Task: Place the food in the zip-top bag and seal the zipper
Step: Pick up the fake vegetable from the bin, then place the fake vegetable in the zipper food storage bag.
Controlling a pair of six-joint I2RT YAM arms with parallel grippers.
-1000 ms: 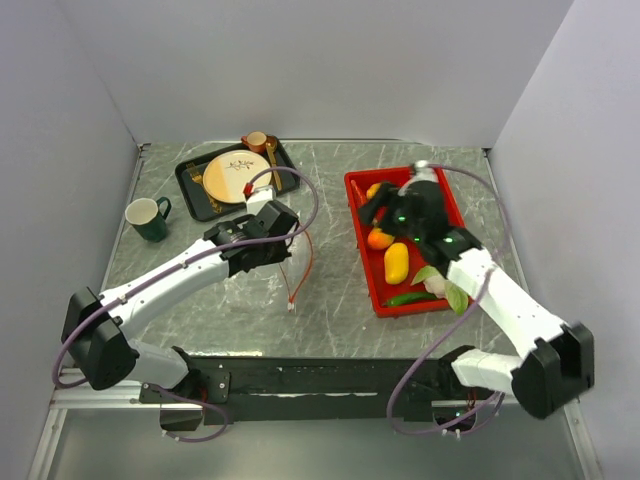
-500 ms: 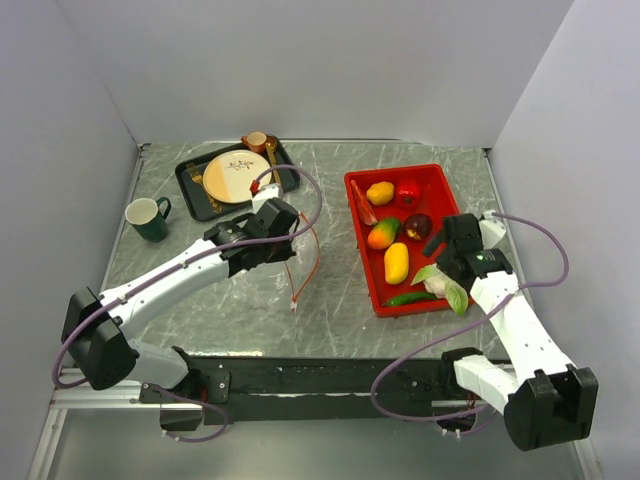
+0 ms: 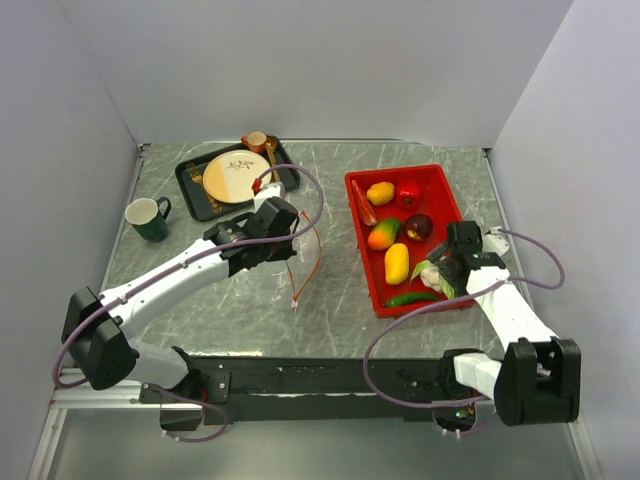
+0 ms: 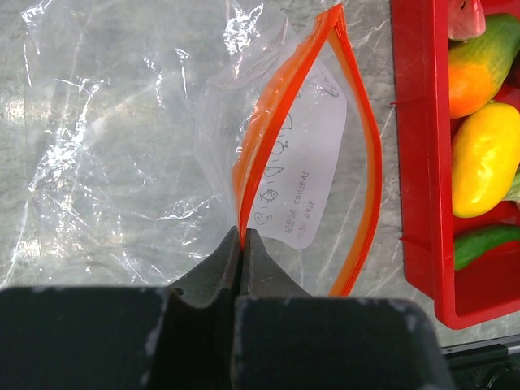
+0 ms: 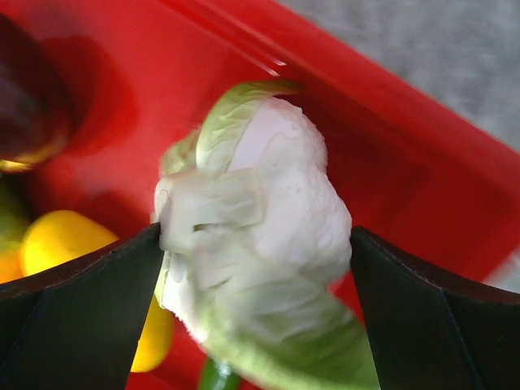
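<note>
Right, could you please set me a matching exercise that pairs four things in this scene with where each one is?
Things:
1. cauliflower
2. zipper
3. beige plate
4. yellow mango

Places:
A. lying loose in the red tray
B. on the dark tray
C. between the fingers of the right gripper
D. pinched by the left gripper

Pairs: 1-C, 2-D, 3-B, 4-A
</note>
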